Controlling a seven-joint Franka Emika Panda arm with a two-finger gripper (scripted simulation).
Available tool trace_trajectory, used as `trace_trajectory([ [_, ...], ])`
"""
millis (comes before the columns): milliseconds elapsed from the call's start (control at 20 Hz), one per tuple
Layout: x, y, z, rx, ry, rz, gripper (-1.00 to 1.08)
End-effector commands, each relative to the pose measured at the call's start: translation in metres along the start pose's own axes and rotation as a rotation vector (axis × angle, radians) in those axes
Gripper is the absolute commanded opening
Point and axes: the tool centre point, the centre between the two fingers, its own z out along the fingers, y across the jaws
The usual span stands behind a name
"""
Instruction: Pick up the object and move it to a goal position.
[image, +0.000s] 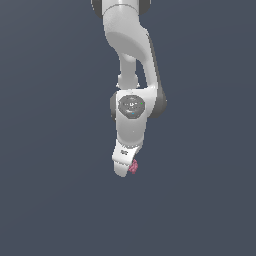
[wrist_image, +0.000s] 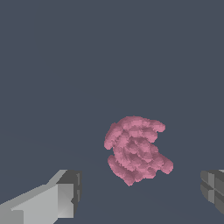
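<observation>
The object (wrist_image: 136, 148) is a small pinkish-red lumpy cluster lying on the dark surface. In the wrist view it sits between and a little beyond the two fingers, touching neither. One light grey finger (wrist_image: 65, 197) and one darker finger (wrist_image: 213, 190) stand wide apart, so my gripper (wrist_image: 140, 194) is open and empty. In the exterior view my white gripper (image: 124, 169) points down, low over the surface. The object (image: 133, 167) peeks out at its tip on the exterior view's right, partly hidden by the gripper.
A plain dark blue-grey surface (image: 50, 200) fills both views. The white arm (image: 131, 45) comes down from the top middle of the exterior view.
</observation>
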Motion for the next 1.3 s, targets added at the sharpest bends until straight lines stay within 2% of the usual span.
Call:
trace_trajectory([
  [0,0.001,0.002,0.004,0.001,0.002,-0.060,1.00],
  [550,0.003,0.006,0.014,0.002,0.007,-0.205,1.00],
  [950,0.003,0.006,0.019,0.003,0.007,-0.212,1.00],
  [1250,0.003,0.005,0.048,0.003,0.007,-0.215,1.00],
])
